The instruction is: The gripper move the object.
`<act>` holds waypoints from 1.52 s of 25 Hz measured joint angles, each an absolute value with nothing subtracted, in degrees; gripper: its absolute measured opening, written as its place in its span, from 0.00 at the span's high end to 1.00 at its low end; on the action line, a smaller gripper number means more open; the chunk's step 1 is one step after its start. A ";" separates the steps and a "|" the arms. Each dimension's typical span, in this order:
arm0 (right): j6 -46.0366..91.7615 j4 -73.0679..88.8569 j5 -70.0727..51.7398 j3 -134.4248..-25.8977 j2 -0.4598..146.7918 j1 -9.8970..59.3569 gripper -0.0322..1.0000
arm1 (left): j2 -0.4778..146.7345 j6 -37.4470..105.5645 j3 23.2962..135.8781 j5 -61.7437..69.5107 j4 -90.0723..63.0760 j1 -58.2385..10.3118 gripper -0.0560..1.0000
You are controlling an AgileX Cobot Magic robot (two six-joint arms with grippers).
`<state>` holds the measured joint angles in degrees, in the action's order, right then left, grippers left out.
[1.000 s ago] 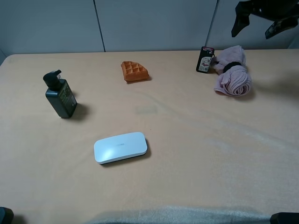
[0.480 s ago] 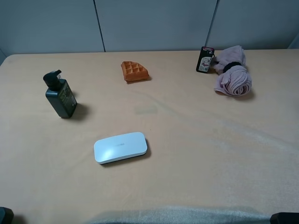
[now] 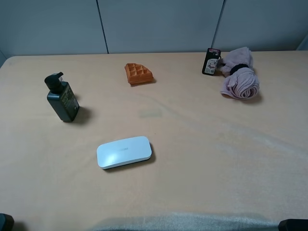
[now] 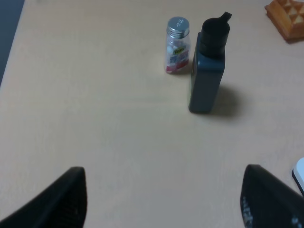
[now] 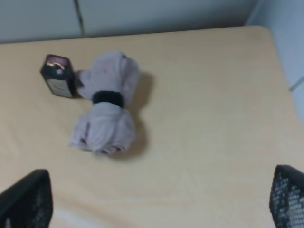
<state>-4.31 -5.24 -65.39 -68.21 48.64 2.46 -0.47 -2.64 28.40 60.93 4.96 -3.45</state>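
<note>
- Pink towel (image 5: 107, 107) lies free at two o'clock on the table (touching a small dark box (image 5: 58, 75)), ready for pickup.
- Right gripper (image 5: 156, 199) hangs back from the towel, fingers spread wide, empty; left gripper (image 4: 164, 199) likewise wide, idle.

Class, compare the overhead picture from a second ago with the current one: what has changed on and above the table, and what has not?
The dark gripper that hung above the far right corner, over the pink towel, has left the overhead view. Nothing was taken hold of or let go. The towel, small black box, waffle, pump bottle and white case lie as before.
</note>
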 joint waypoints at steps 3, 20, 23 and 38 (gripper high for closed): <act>-4.75 -6.45 -63.56 -60.71 38.54 2.46 0.30 | -0.47 -2.64 28.40 60.93 4.96 -3.45 0.25; -4.76 -8.22 -59.90 -34.73 8.92 2.46 0.30 | -0.47 -2.64 28.40 60.93 4.96 -3.45 0.25; -4.76 -7.70 -58.44 -32.13 6.13 2.46 0.30 | -0.47 -2.64 28.40 60.93 4.96 -3.45 0.25; 0.00 -7.54 -58.22 -28.24 -0.30 2.46 0.30 | -0.47 -2.64 28.40 60.93 4.96 -3.45 0.25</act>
<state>0.00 -7.54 -58.22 -28.24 -0.30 2.46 -0.47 -2.64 28.40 60.93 4.96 -3.45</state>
